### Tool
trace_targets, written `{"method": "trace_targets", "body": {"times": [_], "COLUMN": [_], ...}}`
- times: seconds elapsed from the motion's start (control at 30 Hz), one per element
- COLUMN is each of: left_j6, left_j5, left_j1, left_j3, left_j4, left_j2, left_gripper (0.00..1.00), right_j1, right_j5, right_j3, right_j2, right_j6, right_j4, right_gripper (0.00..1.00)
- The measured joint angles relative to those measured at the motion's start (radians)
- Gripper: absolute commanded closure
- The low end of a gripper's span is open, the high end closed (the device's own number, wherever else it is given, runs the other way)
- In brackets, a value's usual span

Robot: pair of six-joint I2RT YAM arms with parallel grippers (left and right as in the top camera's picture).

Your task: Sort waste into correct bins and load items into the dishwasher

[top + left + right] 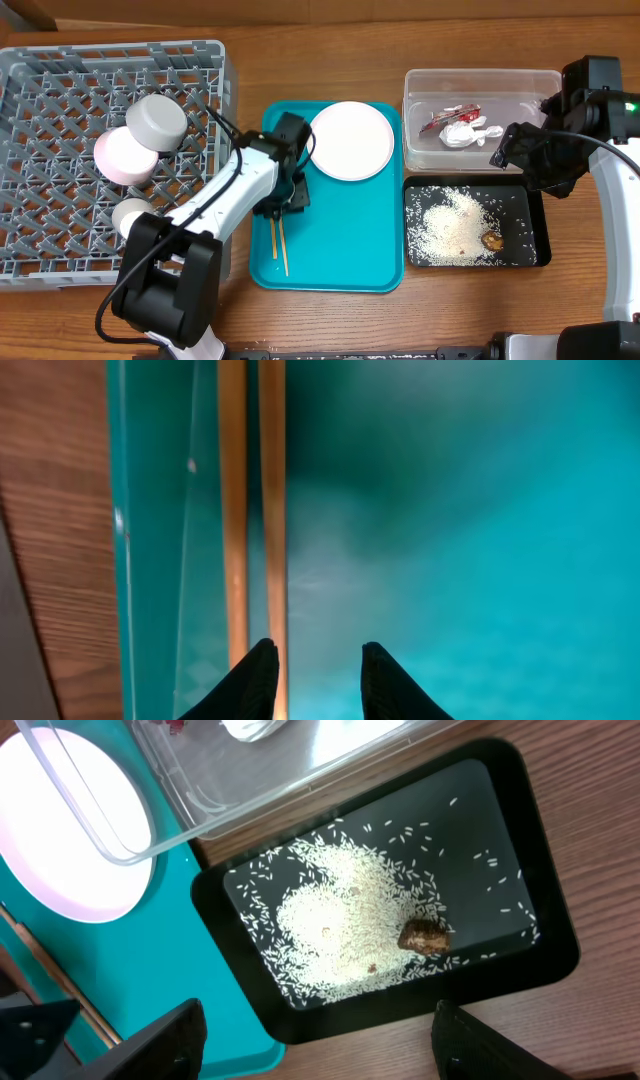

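Observation:
Two wooden chopsticks lie side by side on the teal tray, near its left rim. My left gripper hangs low over them, open, with one stick just inside its left fingertip; its left finger overlaps the other. The white plate rests at the tray's far end. In the grey dish rack sit a grey bowl, a pink bowl and a small white cup. My right gripper is open and empty above the black tray, which holds rice and a brown lump.
The clear tub behind the black tray holds a red wrapper and white tissue. Bare wooden table runs along the front edge. My left arm crosses from the rack's right side onto the teal tray.

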Motion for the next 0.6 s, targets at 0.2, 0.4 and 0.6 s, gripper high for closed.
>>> {"method": "trace_targets", "body": {"times": [0.2, 0.4, 0.6], "left_j6": [0.0, 0.0, 0.004], "left_j5": [0.005, 0.009, 0.016], "left_j1": [0.0, 0.0, 0.0], "left_j3": [-0.055, -0.099, -0.12], "left_j4": [0.037, 0.092, 0.128], "left_j2": [0.0, 0.0, 0.0], "left_gripper": [0.66, 0.65, 0.95], "right_j1": [0.0, 0.0, 0.0], "right_j5": [0.0, 0.0, 0.0], "right_j3": [0.0, 0.0, 0.0], "right_j2": [0.0, 0.0, 0.0], "right_j6": [0.0, 0.0, 0.0], "right_j4": [-0.002, -0.005, -0.006], "right_gripper": [0.26, 0.27, 0.26]}}
